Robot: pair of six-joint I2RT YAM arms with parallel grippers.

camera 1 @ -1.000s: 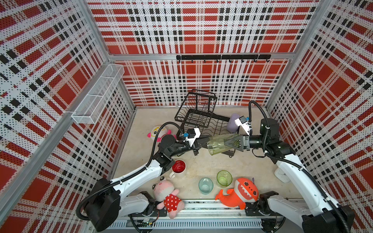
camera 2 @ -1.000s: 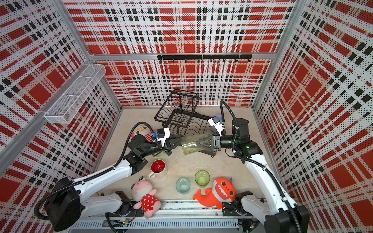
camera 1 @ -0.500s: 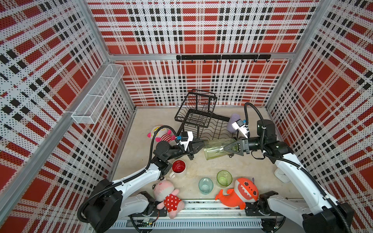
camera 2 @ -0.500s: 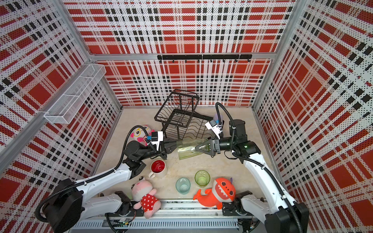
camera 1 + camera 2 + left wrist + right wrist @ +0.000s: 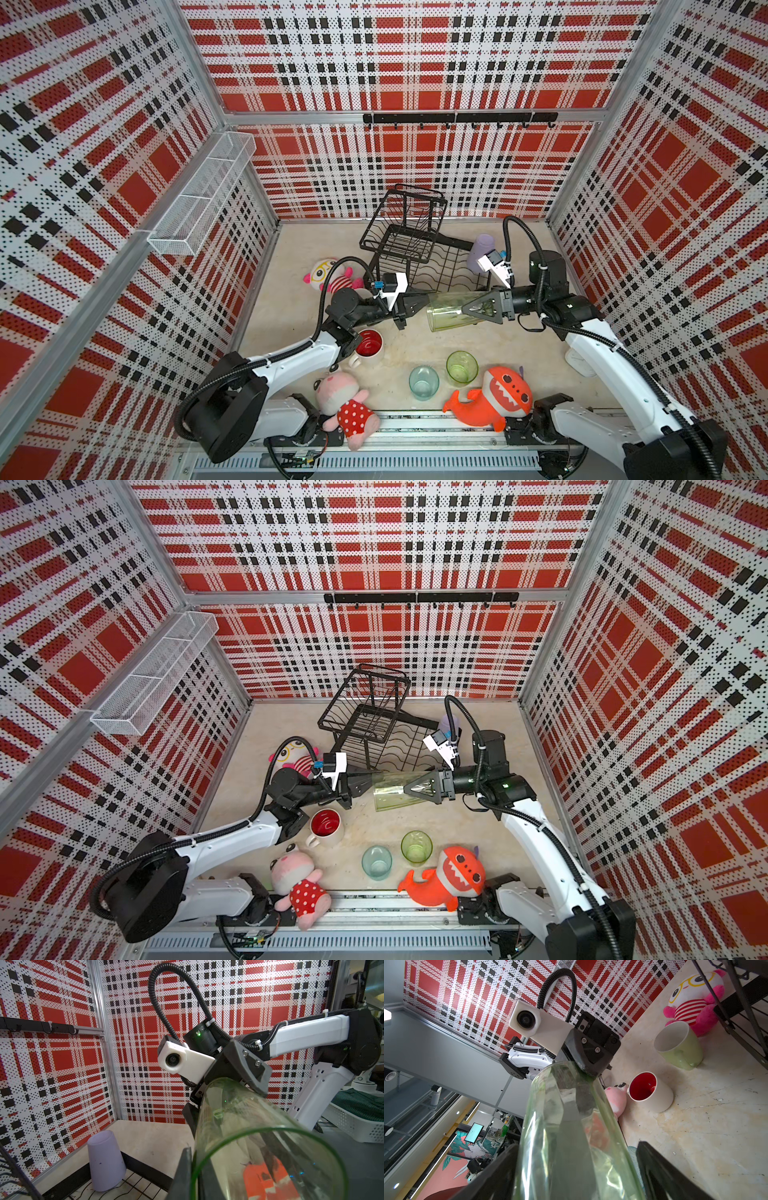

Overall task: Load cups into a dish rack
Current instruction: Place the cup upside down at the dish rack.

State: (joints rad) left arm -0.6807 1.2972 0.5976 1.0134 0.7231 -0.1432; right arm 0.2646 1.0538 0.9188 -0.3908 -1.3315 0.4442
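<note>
On the left, the left gripper (image 5: 419,306) is pinched tight on the rim wall of the tall clear green glass (image 5: 444,316). The glass hangs level in the air above the bench (image 5: 407,353), just on the near side of the dish rack (image 5: 415,249), with its mouth to the left and its base to the right. We judge this thin pinch the weak spot. One narrow bite on smooth glass carries the whole length, so a small jolt could let it swing down or slip out toward the white mug with red inside (image 5: 370,347), which stands near-left of it on the bench. On the right, the right gripper (image 5: 469,309) straddles the base end with its jaws wide. The right wrist view shows a gap at one side, so we take it as not clamped. If the left lets go before that grip is firm, the glass drops. If the right closes off-centre on the tapering wall, the glass may squirt away or twist against the left pinch. The glass itself looks pale green and see-through, wider at the mouth than at the base, smooth and slick, with faint smears inside.
</note>
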